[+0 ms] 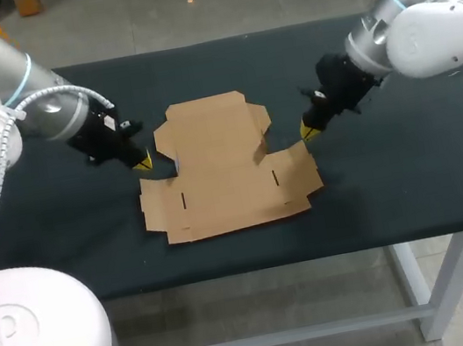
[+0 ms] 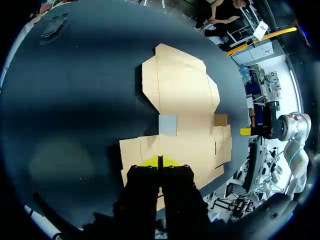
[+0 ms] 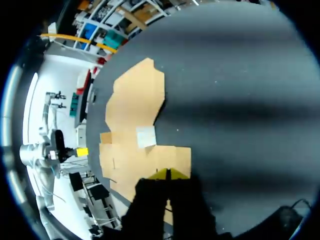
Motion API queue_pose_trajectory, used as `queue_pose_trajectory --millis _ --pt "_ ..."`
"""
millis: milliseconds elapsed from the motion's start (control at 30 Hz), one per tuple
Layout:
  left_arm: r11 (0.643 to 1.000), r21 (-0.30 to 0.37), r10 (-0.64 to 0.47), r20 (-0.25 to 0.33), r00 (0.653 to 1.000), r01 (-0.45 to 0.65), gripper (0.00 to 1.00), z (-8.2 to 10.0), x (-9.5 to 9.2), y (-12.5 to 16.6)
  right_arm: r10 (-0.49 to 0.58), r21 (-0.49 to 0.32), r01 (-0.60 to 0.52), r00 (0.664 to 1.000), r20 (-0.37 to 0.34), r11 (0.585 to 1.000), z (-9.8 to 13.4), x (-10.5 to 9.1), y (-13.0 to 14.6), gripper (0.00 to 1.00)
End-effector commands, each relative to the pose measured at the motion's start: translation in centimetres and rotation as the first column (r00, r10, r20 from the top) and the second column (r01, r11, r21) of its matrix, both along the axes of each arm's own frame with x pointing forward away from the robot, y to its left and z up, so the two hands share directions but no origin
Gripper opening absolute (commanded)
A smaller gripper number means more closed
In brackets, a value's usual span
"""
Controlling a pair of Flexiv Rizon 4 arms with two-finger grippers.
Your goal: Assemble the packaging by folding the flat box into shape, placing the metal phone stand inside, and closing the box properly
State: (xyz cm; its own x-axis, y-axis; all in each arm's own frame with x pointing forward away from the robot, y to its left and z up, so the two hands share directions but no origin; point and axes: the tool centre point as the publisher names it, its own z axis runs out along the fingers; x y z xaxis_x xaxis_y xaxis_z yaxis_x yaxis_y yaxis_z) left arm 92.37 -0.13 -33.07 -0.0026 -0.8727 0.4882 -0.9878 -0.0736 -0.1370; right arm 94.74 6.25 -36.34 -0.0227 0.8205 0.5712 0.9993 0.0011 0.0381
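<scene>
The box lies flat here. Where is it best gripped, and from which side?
Take the small side flaps at its waist. The box lies flat on the table, so its panels offer no edge to pinch, but the left flap and right flap seem to stand up. Come down from above, each arm on its own side, jaws straddling the thin flap wall.

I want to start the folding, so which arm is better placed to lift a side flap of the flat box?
Right, but only narrowly. The right tool sits at a flap corner of the flat box. The left tool stands slightly off the box's edge. Both tools are shut.
</scene>
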Motion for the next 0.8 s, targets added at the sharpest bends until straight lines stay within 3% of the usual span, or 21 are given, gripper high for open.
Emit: queue_pose_trajectory --millis 33,433,800 --pt "1.000 -0.025 0.011 0.033 0.999 -0.010 0.00 0.3 -3.1 1.1 -0.007 0.025 0.007 1.000 0.002 1.000 0.3 -2.0 -1.2 0.00" --pt "0.998 -0.066 0.016 0.034 0.999 -0.014 0.00 -0.5 -8.5 1.1 -0.021 0.043 0.022 0.999 -0.025 0.999 -1.1 -7.4 -3.8 0.00" --pt "0.994 -0.100 0.048 0.022 0.999 -0.045 0.00 -2.0 -12.3 1.4 -0.007 0.044 0.008 0.999 -0.032 0.999 -1.6 -10.3 -3.8 0.00"
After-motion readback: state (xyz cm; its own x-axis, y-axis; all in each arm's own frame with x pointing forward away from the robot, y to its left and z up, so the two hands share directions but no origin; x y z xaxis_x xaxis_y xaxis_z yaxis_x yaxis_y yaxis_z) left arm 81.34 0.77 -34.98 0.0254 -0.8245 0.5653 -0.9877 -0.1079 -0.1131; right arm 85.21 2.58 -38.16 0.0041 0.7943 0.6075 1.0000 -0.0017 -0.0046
